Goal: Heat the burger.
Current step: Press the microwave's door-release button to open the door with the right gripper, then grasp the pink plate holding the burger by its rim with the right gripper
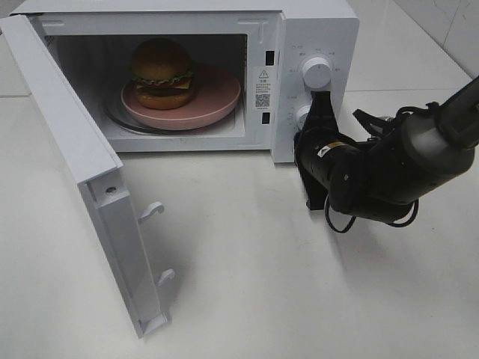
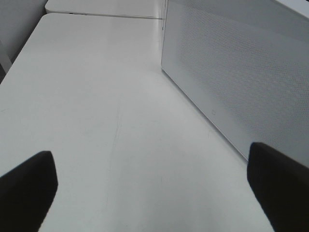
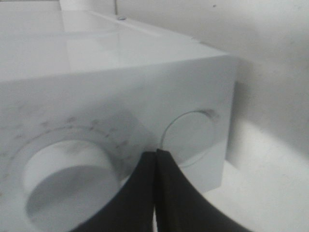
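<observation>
**Door open, burger loaded: the door lies on the left arm's side**

The burger (image 1: 163, 71) sits on the pink plate (image 1: 217, 105) inside the cavity of the microwave (image 1: 314, 19). It stands upright, slightly toward the left of the plate. I judge loading complete. What remains is to close the door and set the heating.

The door (image 1: 67, 149) is swung fully open. Its long axis runs from the hinge at the microwave's left front corner out over the table (image 1: 247, 262) toward the near edge. The two latch hooks face right, into open space.

The right pincer (image 1: 322, 97) is on the opposite side, at the control panel. Its jaws are pressed together with nothing between them. The tip lies between the upper knob (image 1: 316, 72) and the lower knob (image 1: 302, 117). I cannot tell whether it touches the panel. From here the burger lies to its left, behind the cavity wall.

The left pincer (image 2: 152, 188) has its jaws wide apart and holds nothing. Its wrist view shows the door's perforated outer face just beside it, so I judge the left arm nearer to the door.

The coming move turns on this: the door must swing to the right to shut, and the push belongs on its outer face, from the left.
</observation>
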`<action>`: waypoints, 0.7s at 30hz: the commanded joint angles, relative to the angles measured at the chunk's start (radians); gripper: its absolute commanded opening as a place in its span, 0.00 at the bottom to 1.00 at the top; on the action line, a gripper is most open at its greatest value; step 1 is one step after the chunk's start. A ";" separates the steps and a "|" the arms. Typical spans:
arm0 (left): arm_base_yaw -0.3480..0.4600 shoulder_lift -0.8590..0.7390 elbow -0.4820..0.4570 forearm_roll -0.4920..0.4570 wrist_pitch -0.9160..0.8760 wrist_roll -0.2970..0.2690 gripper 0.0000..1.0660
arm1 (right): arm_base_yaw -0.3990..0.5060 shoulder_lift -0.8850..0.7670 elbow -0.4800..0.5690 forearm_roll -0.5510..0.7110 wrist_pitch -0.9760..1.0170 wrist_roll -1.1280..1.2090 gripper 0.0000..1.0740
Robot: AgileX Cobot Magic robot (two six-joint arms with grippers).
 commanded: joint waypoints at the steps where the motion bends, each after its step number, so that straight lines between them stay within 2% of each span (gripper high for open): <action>1: 0.003 -0.018 0.004 0.001 -0.014 -0.005 0.94 | -0.001 -0.032 0.015 -0.040 -0.014 -0.024 0.00; 12: 0.003 -0.018 0.004 0.001 -0.014 -0.005 0.94 | -0.001 -0.153 0.149 -0.107 0.089 -0.081 0.00; 14: 0.003 -0.018 0.004 0.001 -0.014 -0.005 0.94 | -0.001 -0.218 0.185 -0.134 0.148 -0.146 0.00; 21: 0.003 -0.018 0.004 0.001 -0.014 -0.005 0.94 | -0.001 -0.304 0.187 -0.157 0.341 -0.345 0.00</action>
